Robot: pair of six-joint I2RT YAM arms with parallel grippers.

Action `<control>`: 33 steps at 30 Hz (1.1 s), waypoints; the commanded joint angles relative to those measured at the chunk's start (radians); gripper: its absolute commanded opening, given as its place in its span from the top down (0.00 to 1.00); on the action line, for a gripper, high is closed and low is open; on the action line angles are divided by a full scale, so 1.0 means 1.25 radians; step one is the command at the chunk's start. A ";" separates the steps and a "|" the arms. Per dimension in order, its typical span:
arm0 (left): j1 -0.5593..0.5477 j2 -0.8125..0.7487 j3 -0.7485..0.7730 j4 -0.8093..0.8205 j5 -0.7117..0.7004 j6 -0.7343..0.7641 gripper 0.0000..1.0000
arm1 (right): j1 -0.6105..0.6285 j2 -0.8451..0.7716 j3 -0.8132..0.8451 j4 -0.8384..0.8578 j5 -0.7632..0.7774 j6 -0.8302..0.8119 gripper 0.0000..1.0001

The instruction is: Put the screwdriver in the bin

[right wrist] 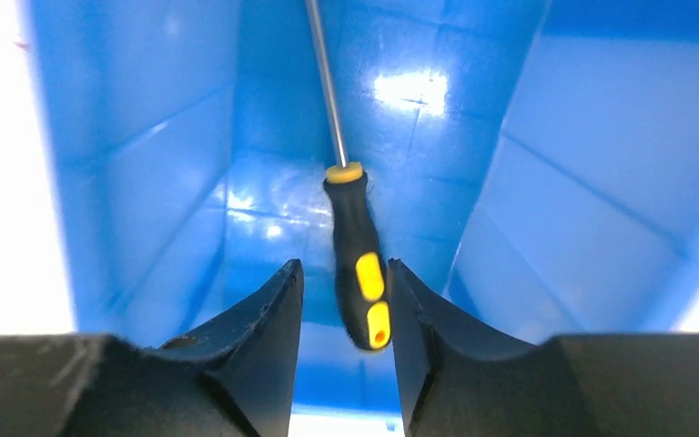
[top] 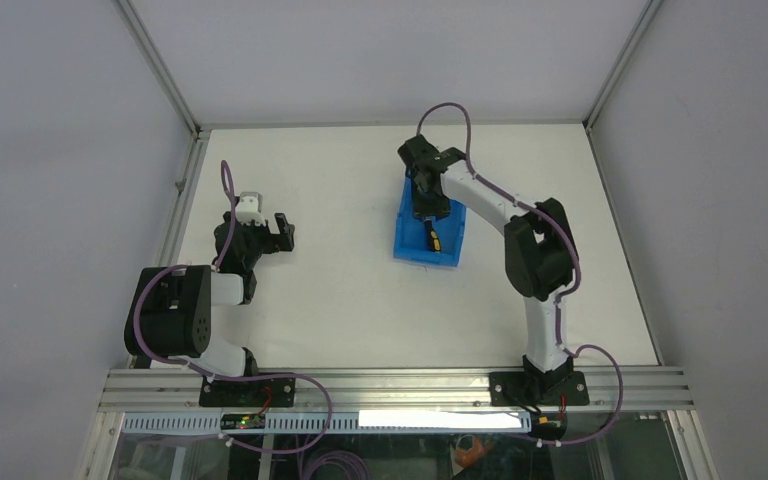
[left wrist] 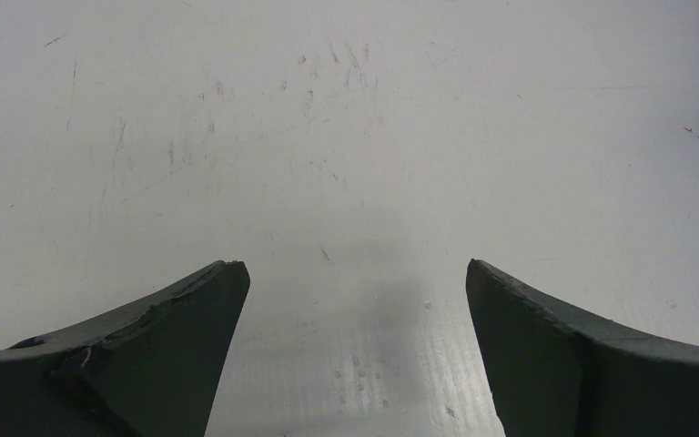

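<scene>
The screwdriver (right wrist: 357, 255) is inside the bin (right wrist: 136, 155). Its black-yellow handle is below the 2 slightly parted fingers of the right gripper (right wrist: 343, 266). Glossy blue walls stand on both sides. The left gripper (left wrist: 357, 264) is spread wide above the scratched white table (left wrist: 328, 137).

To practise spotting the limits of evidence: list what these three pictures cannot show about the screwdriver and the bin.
- Right wrist view: tip of the screwdriver, cut off by the top edge.
- Top view: its shaft and the far end of the bin, hidden by the right hand.
- Left wrist view: neither is in frame.
</scene>
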 commanded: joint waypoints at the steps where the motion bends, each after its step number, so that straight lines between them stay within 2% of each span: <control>1: -0.010 -0.010 0.013 0.042 0.002 0.001 0.01 | 0.013 -0.171 0.020 0.010 0.051 -0.008 0.59; 4: -0.010 -0.010 0.012 0.043 0.001 0.001 0.01 | 0.013 -0.246 0.012 0.005 0.062 -0.025 0.58; 6: -0.010 -0.010 0.012 0.042 0.002 0.001 0.01 | 0.012 -0.299 0.000 0.001 0.073 -0.039 0.53; 7: -0.010 -0.010 0.012 0.043 0.002 0.001 0.01 | 0.012 -0.328 -0.012 0.003 0.080 -0.043 0.46; 8: -0.010 -0.009 0.012 0.042 0.002 0.001 0.01 | 0.011 -0.358 -0.030 0.011 0.084 -0.052 0.32; 9: -0.010 -0.010 0.013 0.043 0.002 0.001 0.01 | 0.010 -0.393 -0.052 0.020 0.084 -0.060 0.14; 10: -0.010 -0.010 0.013 0.043 0.001 0.001 0.01 | 0.006 -0.426 -0.076 0.029 0.083 -0.064 0.03; 17: -0.010 -0.010 0.012 0.042 0.003 0.000 0.01 | -0.072 -0.644 -0.286 0.113 0.056 -0.092 0.01; 26: -0.010 -0.010 0.012 0.043 0.003 0.001 0.01 | -0.135 -0.905 -0.645 0.272 0.083 -0.077 0.01; 30: -0.010 -0.010 0.012 0.042 0.002 0.000 0.01 | -0.135 -0.985 -0.809 0.366 0.066 -0.060 0.01; 33: -0.010 -0.010 0.012 0.042 0.003 0.001 0.01 | -0.135 -1.020 -0.884 0.413 0.082 -0.056 0.01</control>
